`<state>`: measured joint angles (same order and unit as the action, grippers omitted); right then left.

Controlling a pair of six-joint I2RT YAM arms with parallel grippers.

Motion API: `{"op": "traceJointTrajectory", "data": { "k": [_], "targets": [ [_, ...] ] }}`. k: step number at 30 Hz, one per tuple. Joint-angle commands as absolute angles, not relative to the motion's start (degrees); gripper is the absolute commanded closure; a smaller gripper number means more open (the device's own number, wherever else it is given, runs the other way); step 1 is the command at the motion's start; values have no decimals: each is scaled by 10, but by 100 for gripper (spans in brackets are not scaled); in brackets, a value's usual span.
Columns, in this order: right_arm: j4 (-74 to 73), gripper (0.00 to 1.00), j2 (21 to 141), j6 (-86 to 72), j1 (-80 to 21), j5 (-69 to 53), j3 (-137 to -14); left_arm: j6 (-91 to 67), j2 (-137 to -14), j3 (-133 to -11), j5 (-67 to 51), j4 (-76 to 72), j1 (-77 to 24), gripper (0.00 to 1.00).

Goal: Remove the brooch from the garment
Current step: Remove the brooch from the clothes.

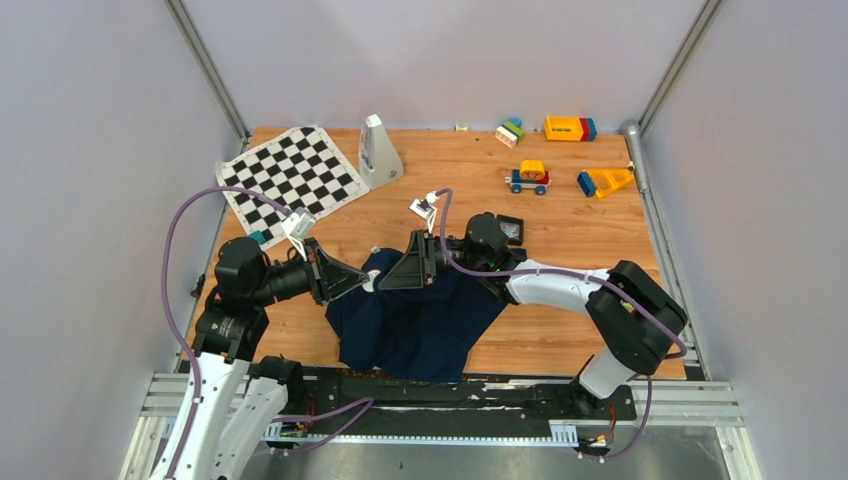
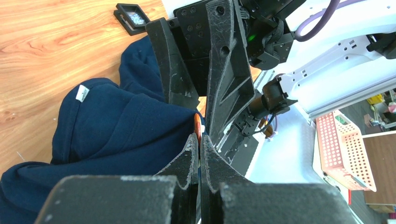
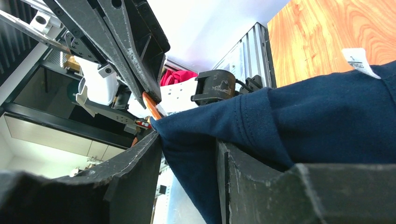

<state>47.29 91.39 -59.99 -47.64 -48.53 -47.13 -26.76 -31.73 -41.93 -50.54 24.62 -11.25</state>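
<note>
The dark navy garment [image 1: 420,325] lies bunched at the table's near middle, its white tag [image 2: 82,93] showing. The brooch [image 2: 198,126] is a thin orange-copper piece at the cloth's raised edge, and my left gripper [image 2: 200,137] is shut on it. The brooch [image 3: 150,105] shows again in the right wrist view, under the left fingers. My right gripper [image 3: 187,140] faces the left one tip to tip. Its jaws stand apart with a fold of garment [image 3: 327,116] hanging between them, lying over one finger, with a gap at the other.
A black-and-white chequered mat [image 1: 290,180] lies at the back left beside a white wedge-shaped object [image 1: 378,152]. A small black box [image 1: 510,228] sits just behind the right wrist. Toy blocks [image 1: 568,128] and a toy car [image 1: 528,178] are at the back right.
</note>
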Motion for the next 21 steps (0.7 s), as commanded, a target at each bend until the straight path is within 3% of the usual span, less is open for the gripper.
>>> {"op": "traceJointTrajectory", "data": {
  "k": [1, 8, 21],
  "targets": [
    [490, 55, 923, -603, -483, -486, -499, -267, -314, -423, -508, 219, -115, 100],
    [458, 68, 936, -605, -483, -470, -519, -268, -313, -420, -506, 215, -116, 100],
    [431, 77, 968, -607, -489, -460, -561, -271, -314, -404, -499, 206, -123, 100]
  ]
}}
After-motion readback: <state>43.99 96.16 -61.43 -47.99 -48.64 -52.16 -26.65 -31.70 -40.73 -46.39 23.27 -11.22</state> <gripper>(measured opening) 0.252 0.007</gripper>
